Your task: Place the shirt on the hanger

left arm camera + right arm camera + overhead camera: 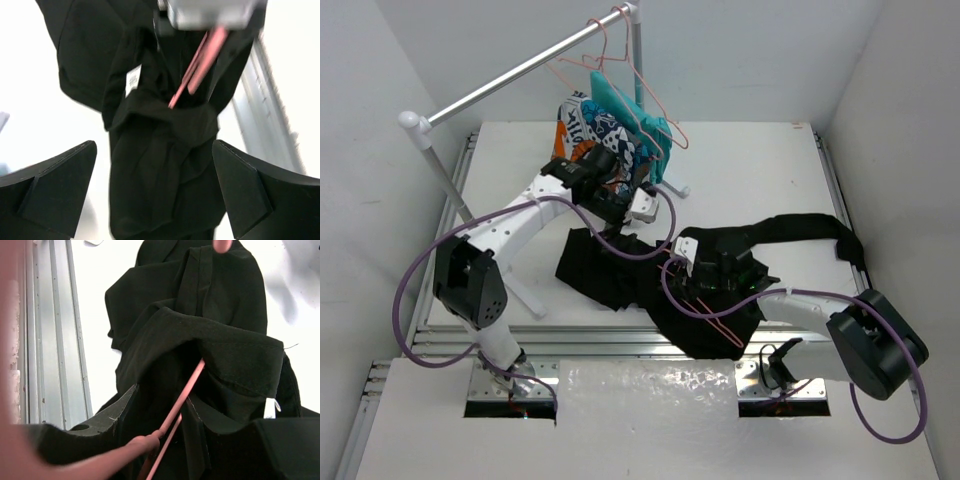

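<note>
The black shirt (610,272) lies crumpled across the middle of the table, one sleeve reaching right. My right gripper (690,250) sits over it, shut on the pink wire hanger (716,321). In the right wrist view the hanger (191,384) runs between the fingers and on under a fold of the shirt (225,300); my right gripper (161,393) is partly buried in the cloth. My left gripper (642,207) hovers just beyond the shirt's far edge. In its wrist view my left gripper (155,145) stands wide open over the shirt (150,180), whose white label (132,80) and hanger (200,67) show.
A clothes rack bar (520,70) crosses the back left, with spare pink hangers (650,90), a teal garment (642,125) and a patterned garment (582,125) hanging from it. The rack's leg (525,290) stands left of the shirt. Aluminium rails (620,345) line the near edge.
</note>
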`<state>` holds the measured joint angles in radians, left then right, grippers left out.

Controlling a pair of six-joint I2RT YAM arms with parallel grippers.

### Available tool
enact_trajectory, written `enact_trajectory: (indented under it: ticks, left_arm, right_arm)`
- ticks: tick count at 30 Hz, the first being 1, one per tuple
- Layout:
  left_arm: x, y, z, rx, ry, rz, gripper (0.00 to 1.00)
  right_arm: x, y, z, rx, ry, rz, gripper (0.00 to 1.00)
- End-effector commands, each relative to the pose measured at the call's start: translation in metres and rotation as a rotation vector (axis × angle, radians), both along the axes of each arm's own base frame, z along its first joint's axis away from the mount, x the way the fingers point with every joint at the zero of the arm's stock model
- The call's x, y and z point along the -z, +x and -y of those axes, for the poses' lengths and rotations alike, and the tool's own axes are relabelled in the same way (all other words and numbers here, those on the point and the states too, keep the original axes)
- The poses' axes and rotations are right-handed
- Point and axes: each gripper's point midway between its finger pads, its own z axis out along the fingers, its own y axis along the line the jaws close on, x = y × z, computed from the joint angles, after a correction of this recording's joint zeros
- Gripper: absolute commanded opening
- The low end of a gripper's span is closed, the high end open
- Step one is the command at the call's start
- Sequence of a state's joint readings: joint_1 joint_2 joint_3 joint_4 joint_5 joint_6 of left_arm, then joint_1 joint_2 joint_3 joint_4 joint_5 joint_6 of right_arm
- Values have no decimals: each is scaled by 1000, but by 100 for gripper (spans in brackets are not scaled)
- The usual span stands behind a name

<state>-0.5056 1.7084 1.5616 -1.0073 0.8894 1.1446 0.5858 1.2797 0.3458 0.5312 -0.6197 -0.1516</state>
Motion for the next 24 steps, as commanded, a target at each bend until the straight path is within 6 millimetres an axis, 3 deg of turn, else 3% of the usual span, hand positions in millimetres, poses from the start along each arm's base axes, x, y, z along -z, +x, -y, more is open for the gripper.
enact_trajectory:
  ticks: [1, 4, 9, 15, 19, 22, 24]
  left_arm:
    - [13, -10, -21, 128, 33, 116, 100]
    - [34, -13, -23, 130, 2, 132, 99]
    - [29, 3, -11, 83, -192, 124, 100]
    - [65, 12, -5, 52, -148, 163, 99]
    - [94, 8, 0, 82, -95, 184, 100]
    - [98, 4, 7, 106, -102, 170, 91]
    - [94, 5, 12, 111, -119, 151, 68]
  right_arm:
    - [-16, 7, -6, -14, 43, 59, 0]
    - [-16, 7, -7, -25, 36, 62, 0]
    - [-19, 7, -8, -37, 26, 71, 0]
    - [-25, 7, -12, -56, 27, 86, 0]
    - [-33, 9, -18, -68, 33, 113, 0]
    - [-39, 11, -22, -74, 39, 132, 0]
    - [-46, 13, -26, -83, 48, 149, 0]
